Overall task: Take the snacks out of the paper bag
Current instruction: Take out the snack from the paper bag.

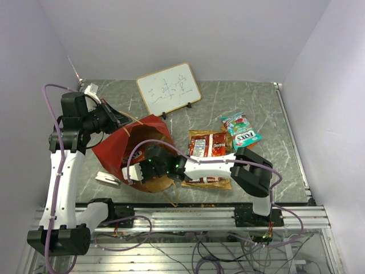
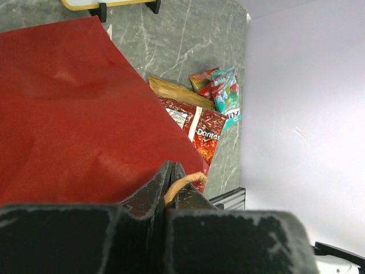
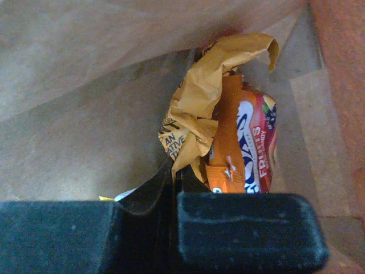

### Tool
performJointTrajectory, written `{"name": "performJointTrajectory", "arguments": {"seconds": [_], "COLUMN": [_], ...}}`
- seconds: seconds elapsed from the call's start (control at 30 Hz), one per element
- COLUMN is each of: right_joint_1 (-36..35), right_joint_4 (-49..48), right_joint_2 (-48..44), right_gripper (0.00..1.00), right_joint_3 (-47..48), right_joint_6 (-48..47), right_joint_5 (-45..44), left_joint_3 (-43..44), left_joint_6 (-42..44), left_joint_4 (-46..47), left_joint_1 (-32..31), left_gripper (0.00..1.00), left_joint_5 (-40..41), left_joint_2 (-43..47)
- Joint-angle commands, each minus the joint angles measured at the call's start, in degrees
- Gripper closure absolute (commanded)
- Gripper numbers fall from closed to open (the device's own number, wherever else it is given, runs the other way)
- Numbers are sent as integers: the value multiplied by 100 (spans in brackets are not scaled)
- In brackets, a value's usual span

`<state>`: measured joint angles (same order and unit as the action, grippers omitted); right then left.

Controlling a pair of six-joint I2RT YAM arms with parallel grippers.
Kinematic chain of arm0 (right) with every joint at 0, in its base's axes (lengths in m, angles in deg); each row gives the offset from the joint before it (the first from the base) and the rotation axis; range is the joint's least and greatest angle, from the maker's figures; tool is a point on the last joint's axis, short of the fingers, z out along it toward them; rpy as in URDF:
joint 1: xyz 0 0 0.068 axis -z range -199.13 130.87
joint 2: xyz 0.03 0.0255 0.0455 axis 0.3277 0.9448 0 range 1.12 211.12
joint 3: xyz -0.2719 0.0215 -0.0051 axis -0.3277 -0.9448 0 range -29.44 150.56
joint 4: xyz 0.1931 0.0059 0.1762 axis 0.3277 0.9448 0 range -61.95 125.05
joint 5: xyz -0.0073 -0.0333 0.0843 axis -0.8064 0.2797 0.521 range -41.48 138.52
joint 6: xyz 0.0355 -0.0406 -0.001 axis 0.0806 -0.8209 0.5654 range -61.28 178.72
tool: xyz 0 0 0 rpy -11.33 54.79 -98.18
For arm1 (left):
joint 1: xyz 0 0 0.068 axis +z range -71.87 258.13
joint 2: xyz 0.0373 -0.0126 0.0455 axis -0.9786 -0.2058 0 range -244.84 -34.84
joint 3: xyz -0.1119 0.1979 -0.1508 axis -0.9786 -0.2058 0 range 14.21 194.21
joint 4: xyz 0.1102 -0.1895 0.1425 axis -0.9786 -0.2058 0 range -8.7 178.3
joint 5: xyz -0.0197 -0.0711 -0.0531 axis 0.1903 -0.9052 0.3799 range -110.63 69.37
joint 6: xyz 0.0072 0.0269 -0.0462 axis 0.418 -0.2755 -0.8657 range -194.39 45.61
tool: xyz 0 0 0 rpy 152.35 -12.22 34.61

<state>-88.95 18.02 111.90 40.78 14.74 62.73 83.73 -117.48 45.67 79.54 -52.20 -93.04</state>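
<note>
My left pincer [image 2: 171, 171] is pressed together on the loop handle [image 2: 185, 180] of the paper bag [image 1: 111, 151]. My right pincer [image 3: 174, 174], inside the bag, pinches a yellow packet [image 3: 199, 103]. An orange packet [image 3: 251, 142] touches it at 3 o'clock. The desk [image 1: 268, 103] carries other packets [image 1: 208, 145] at the bag's 3 o'clock.

Pale lilac walls [image 1: 188, 34] enclose a grey marbled table [image 1: 251, 97] on three sides.

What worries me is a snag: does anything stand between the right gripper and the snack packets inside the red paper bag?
Nothing visible does. Inside the red paper bag, the right gripper grips the crumpled yellow foil packet, an orange Fox's packet beside it; another packet's edge shows by the fingers, and brown kraft walls surround them.
</note>
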Motion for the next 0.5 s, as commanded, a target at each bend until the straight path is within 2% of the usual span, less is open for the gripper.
{"name": "performJointTrajectory", "arguments": {"seconds": [0.0,0.47], "right_joint_1": [44,486], "right_joint_4": [-168,-170], "right_joint_2": [-342,-1050], "right_gripper": [100,100], "right_joint_3": [251,339], "right_joint_6": [283,1274], "right_joint_5": [-121,31], "left_joint_3": [82,266], "left_joint_6": [41,196], "left_joint_4": [122,-33], "left_joint_1": [17,23], "left_gripper": [93,93], "left_joint_5": [-14,215], "left_joint_2": [-7,20]}}
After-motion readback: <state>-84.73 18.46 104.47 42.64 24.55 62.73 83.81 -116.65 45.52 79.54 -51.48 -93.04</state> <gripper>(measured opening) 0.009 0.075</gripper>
